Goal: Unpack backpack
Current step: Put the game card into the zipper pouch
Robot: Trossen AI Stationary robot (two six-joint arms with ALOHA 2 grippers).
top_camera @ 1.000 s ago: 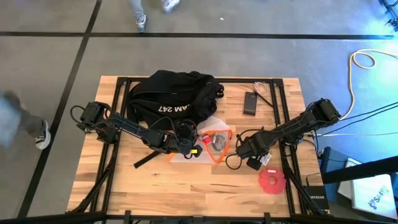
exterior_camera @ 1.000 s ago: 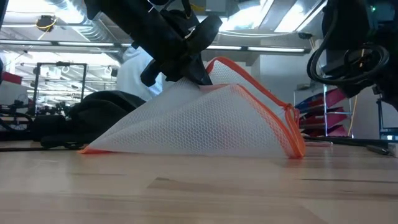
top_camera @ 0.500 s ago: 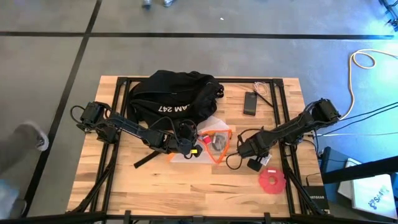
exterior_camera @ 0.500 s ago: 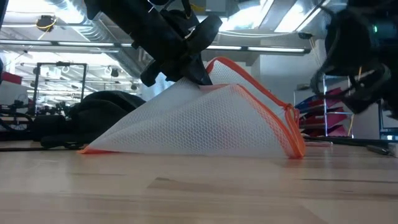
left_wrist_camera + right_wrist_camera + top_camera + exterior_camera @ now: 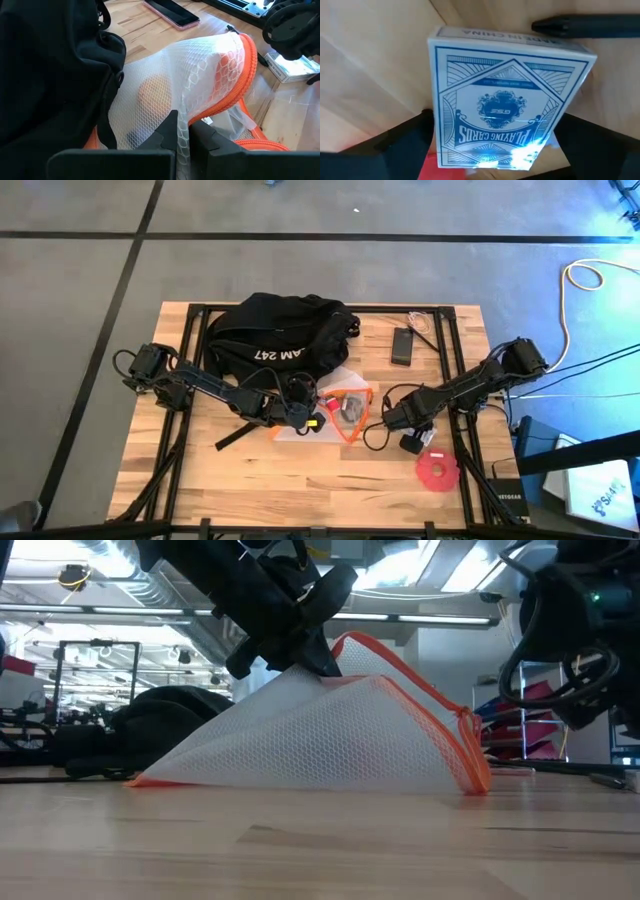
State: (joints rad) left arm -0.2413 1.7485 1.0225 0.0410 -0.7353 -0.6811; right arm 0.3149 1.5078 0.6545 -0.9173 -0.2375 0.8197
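The black backpack lies at the table's far middle. In front of it is a white mesh pouch with an orange zipper, with things inside. My left gripper is shut on its mesh. A blue-and-white box of playing cards lies on the table to the pouch's right. My right gripper hangs open over it, pointing steeply down, one finger on each side of the box. I see no touch there. My left gripper pinches a fold of the pouch's white mesh wall between its two fingers. The fingers slant down from the table's left. The pinched part stands up as a peak, the mesh runs taut from it, and the pouch's lower edge rests on the table.
A black phone lies right of the backpack, with a white cable beyond it. A red disc lies near the front right. A black pen lies just beyond the card box. Bare wood fills the table's near side.
My right gripper has sunk a little toward the card box, still open. My left gripper and the pouch have kept still.
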